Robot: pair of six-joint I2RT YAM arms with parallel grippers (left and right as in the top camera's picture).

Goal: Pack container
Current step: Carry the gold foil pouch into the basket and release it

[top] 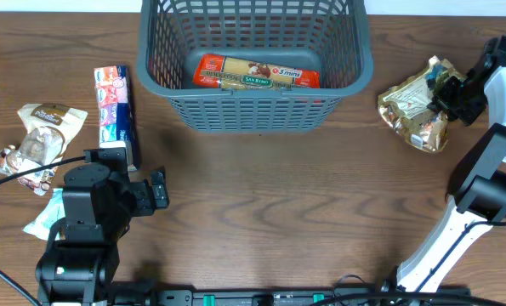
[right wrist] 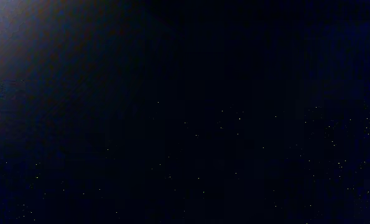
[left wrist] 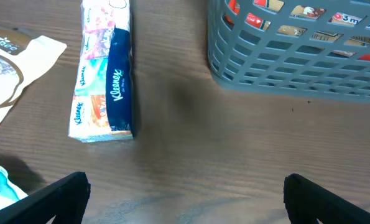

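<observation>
Container (top: pixel 253 106) lies beyond the spread left jaws; right jaws' state unclear.

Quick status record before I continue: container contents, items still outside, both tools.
container: grey basket, far centre
inside: one pasta packet
outside left: Kleenex pack, brown pouch, light blue packet
outside right: gold packet
left tool: open, over bare table
right tool: at gold packet; grip unclear, its camera dark
</observation>
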